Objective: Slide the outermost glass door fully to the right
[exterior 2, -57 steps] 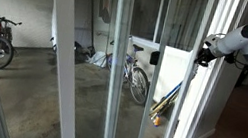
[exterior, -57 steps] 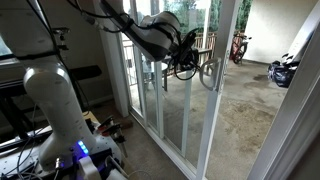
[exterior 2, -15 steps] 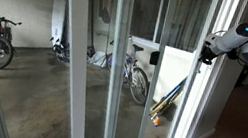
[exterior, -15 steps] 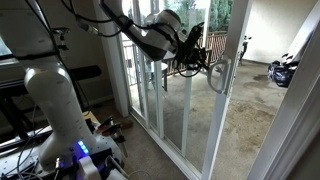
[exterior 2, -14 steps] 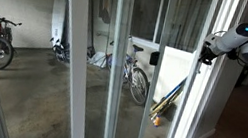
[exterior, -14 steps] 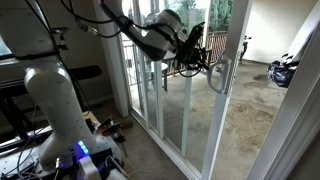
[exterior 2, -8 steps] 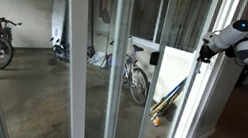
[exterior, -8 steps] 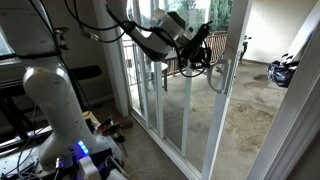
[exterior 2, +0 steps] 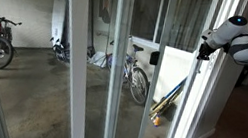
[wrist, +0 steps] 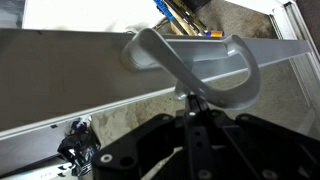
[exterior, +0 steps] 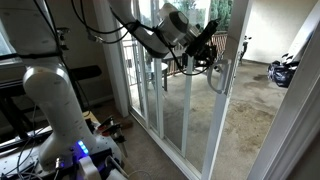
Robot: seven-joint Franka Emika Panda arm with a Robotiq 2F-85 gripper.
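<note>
Where the pincer (exterior: 211, 63) meets the outermost glass door (wrist: 70, 75), its jaws are shut.

The outermost glass door (exterior: 214, 130) is showing a white frame around clear glass, its curved handle (wrist: 205, 62) gleaming pale grey. The pincer (wrist: 193, 105) is looking black, the arm (exterior 2: 236, 35) white.

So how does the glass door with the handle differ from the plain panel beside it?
The outermost glass door bears a curved grey handle; the neighbouring panel has none. The gripper is at the door's handle, away from the panel. Both are tall clear glass in white frames.
</note>
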